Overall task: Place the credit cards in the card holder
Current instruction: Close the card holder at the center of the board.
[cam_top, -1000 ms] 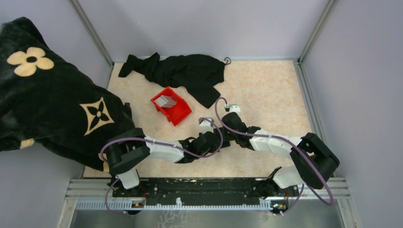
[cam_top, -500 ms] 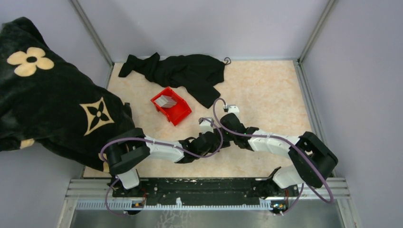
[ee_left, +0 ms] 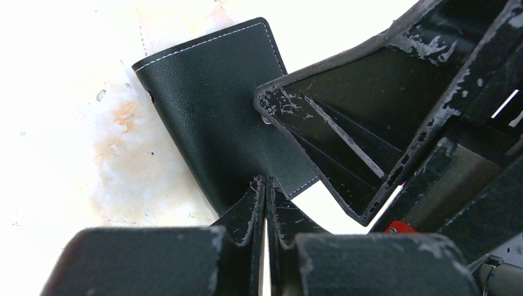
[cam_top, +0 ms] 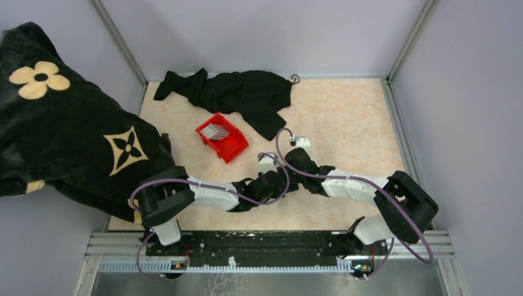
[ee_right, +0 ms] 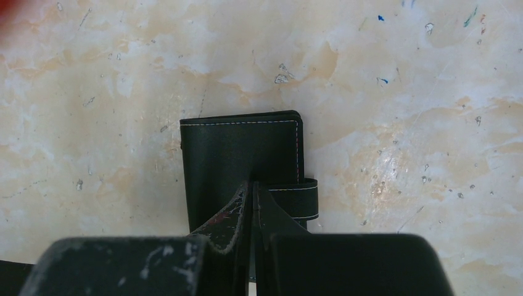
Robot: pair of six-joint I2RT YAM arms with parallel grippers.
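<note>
Closed-up left gripper [ee_left: 266, 184]: jaws nearly together, tips at near edge of card holder [ee_left: 210, 105]. Tips of right gripper [ee_right: 253, 190], pressed together, rest on the same holder. The credit cards [cam_top: 216, 131] sit in red bin [cam_top: 231, 148], well apart from both.

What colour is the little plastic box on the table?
Red. The small red plastic bin shows best in the top external view.

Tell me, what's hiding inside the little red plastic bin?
Inside the red plastic bin sits a small stack of thin grey-white cards. Whatever lies beneath the top one is covered, so their number cannot be told.
</note>
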